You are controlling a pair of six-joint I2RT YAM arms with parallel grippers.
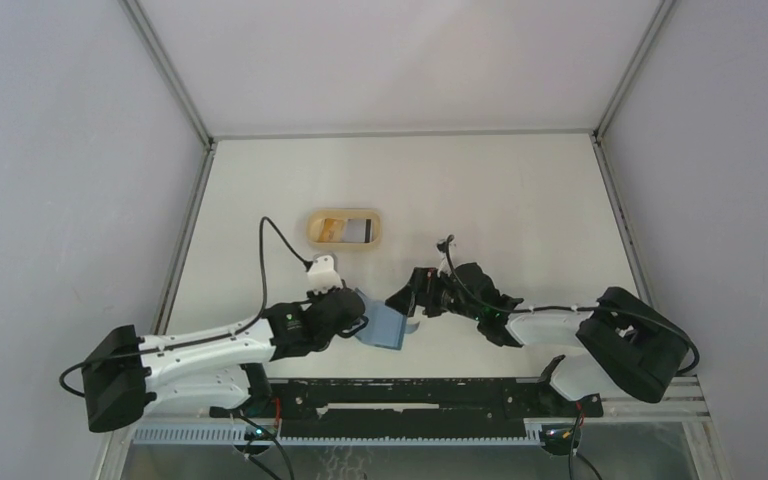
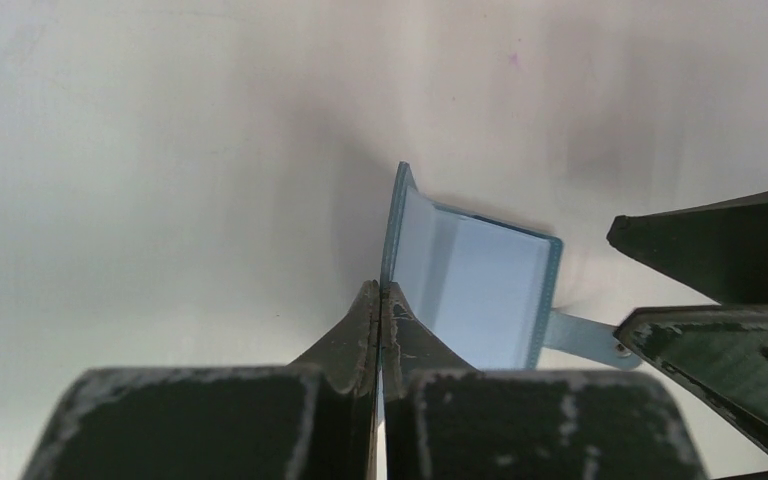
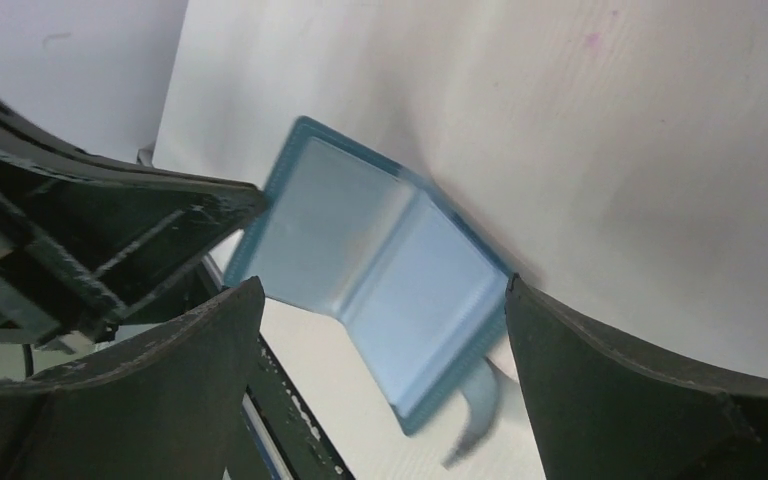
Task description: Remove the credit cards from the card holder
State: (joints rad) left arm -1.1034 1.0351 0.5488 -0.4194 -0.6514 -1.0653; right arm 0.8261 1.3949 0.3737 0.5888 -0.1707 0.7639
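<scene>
The teal-blue card holder [image 1: 388, 326] hangs open just above the table between the two arms. My left gripper [image 1: 360, 322] is shut on one edge of it; in the left wrist view the jaws [image 2: 381, 290] pinch the thin flap of the card holder [image 2: 480, 290]. My right gripper [image 1: 407, 300] is open and empty, its fingers astride the card holder [image 3: 380, 250] without touching it. The closure tab [image 2: 585, 333] hangs loose. No card shows in its pockets. The credit cards [image 1: 348, 229] lie in the tan dish.
The tan oval dish [image 1: 316, 238] sits on the table beyond the grippers, left of centre. A black cable [image 1: 265, 260] loops over the left arm. The black rail [image 1: 410, 395] runs along the near edge.
</scene>
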